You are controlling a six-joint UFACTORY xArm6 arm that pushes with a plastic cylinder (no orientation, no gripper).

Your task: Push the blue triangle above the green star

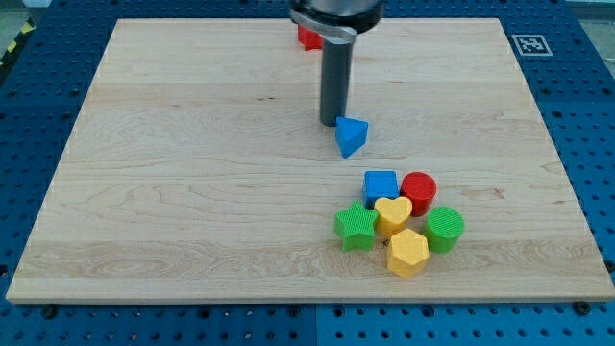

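Note:
The blue triangle (pixel 352 136) lies near the middle of the wooden board, up and slightly to the view's left of a cluster of blocks. The green star (pixel 356 227) sits at the left end of that cluster, well below the triangle. My tip (pixel 332 123) rests on the board just at the triangle's upper left, touching or nearly touching it. The rod rises straight up to the arm at the view's top.
The cluster holds a blue cube (pixel 381 185), a red cylinder (pixel 418 190), a yellow heart (pixel 393 214), a green cylinder (pixel 445 229) and a yellow hexagon (pixel 407 252). A red block (pixel 307 37) shows partly behind the arm at the top. The board (pixel 173 173) sits on a blue pegboard table.

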